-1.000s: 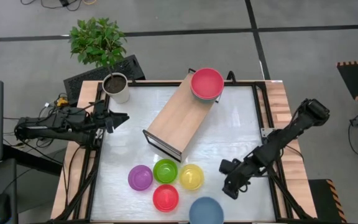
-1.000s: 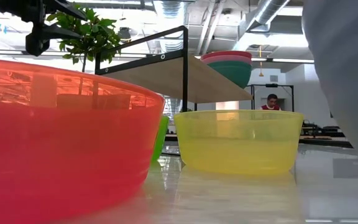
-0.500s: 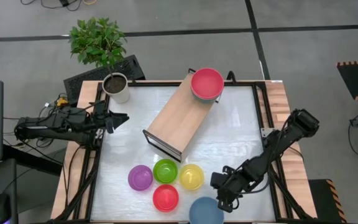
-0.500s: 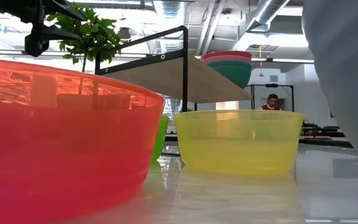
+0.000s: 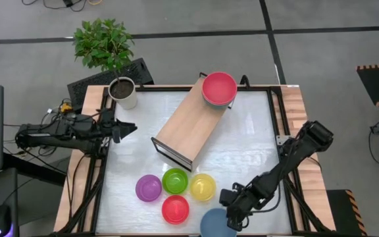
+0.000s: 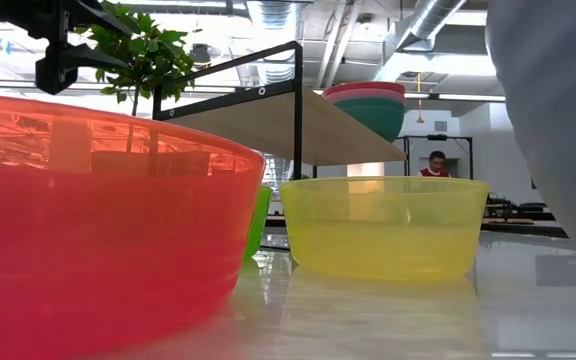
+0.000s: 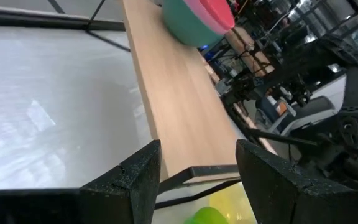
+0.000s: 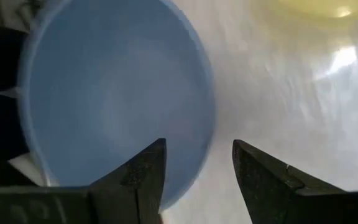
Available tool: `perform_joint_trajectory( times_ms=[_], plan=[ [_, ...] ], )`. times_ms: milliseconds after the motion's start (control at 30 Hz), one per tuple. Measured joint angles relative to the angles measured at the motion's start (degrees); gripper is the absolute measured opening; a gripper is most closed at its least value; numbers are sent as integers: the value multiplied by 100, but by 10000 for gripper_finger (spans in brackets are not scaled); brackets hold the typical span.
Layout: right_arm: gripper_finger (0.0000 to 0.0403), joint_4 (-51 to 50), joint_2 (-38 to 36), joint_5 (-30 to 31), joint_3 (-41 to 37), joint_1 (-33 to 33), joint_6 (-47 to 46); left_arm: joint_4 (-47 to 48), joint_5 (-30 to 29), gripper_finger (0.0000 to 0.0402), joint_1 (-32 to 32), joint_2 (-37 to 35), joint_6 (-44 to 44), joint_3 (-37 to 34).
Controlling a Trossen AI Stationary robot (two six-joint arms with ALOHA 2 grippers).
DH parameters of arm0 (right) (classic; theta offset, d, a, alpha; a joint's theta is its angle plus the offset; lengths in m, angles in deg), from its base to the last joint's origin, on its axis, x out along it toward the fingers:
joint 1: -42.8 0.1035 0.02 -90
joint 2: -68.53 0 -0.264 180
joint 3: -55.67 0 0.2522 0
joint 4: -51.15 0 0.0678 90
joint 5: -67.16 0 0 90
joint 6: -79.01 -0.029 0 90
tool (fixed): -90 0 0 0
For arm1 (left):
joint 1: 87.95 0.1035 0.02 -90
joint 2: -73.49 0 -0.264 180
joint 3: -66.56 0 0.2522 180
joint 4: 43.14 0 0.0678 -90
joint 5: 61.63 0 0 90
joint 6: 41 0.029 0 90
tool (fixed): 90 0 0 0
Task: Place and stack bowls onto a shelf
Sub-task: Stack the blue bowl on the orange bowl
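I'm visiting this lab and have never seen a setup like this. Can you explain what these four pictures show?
It is a robot with two dark arms at a table. One camera looks straight down, one sits at table height, and one rides on each wrist. The left hand waits open at the table's left edge. The right hand is open with its fingers on either side of the blue bowl's rim, holding nothing. On the table lie purple, green, yellow and red bowls, a white pot of soil, and a wooden shelf carrying a stack of bowls.
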Motion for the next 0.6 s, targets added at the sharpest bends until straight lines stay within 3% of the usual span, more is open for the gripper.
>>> perform_joint_trajectory(
  times_ms=[233, 333, 433, 600],
  plan=[
    [193, -242, 286, -13, -1, -44, -552, 40, -1, 193, 0, -2, 50, 0],
    [136, -386, 245, 49, -13, -105, -614, 40, -38, 193, 0, 1, 51, 0],
    [41, -452, 132, 113, -4, -230, -645, 41, -51, 193, 0, 0, 53, 0],
    [24, -899, -427, 137, -9, -558, -543, 103, -93, 193, 0, -2, 55, 0]
  ],
)
